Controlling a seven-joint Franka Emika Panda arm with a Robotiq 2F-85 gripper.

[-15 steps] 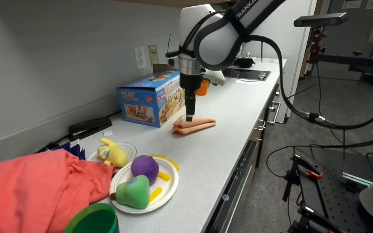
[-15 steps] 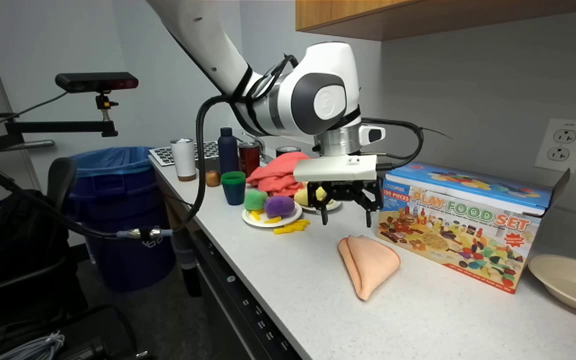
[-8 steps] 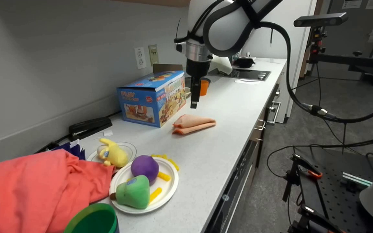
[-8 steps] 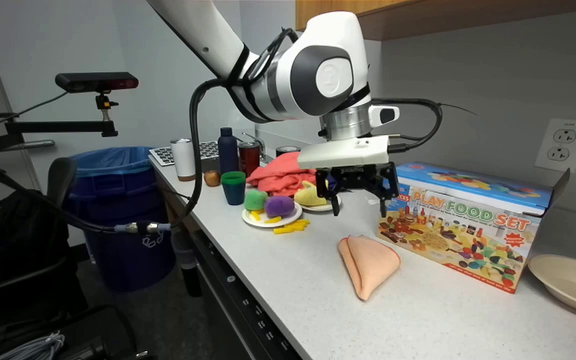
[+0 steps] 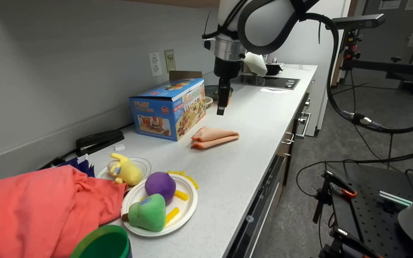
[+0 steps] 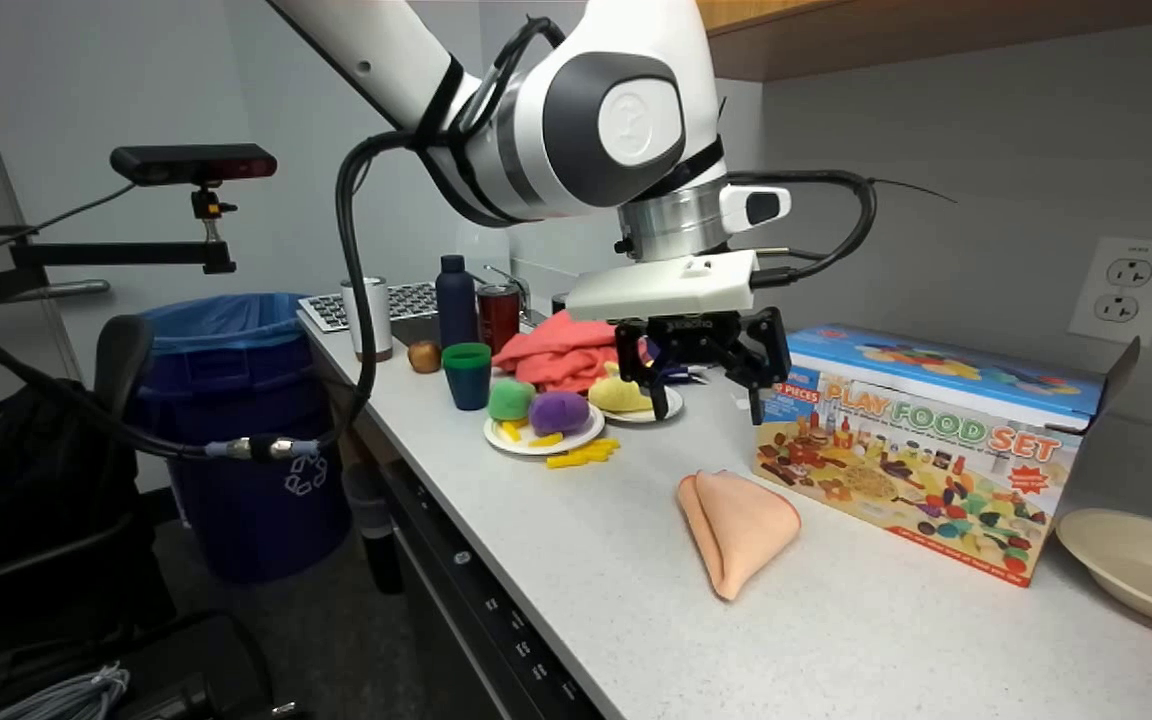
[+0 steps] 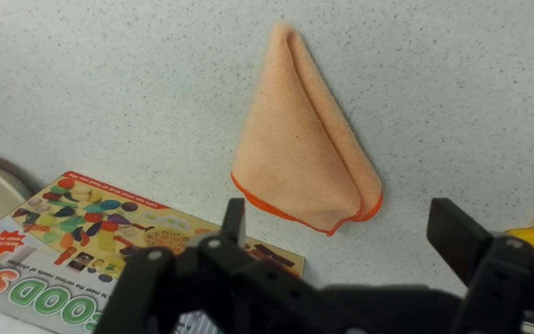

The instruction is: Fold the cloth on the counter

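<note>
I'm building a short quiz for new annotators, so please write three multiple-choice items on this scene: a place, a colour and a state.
1. Where is the purple toy?
A. On the play food box
B. On the white plate
C. In the green-rimmed cup

2. What colour is the trim on the peach cloth?
A. Orange-red
B. Dark blue
C. Green

3. What state is the gripper in?
A. Shut on the cloth
B. Shut and empty
C. Open and apart from the cloth

1 B: both exterior views show it on the plate beside the green toy.
2 A: the wrist view shows orange-red along the cloth's wide end.
3 C: its fingers stand wide apart in the wrist view, and both exterior views show a gap above the cloth.
</note>
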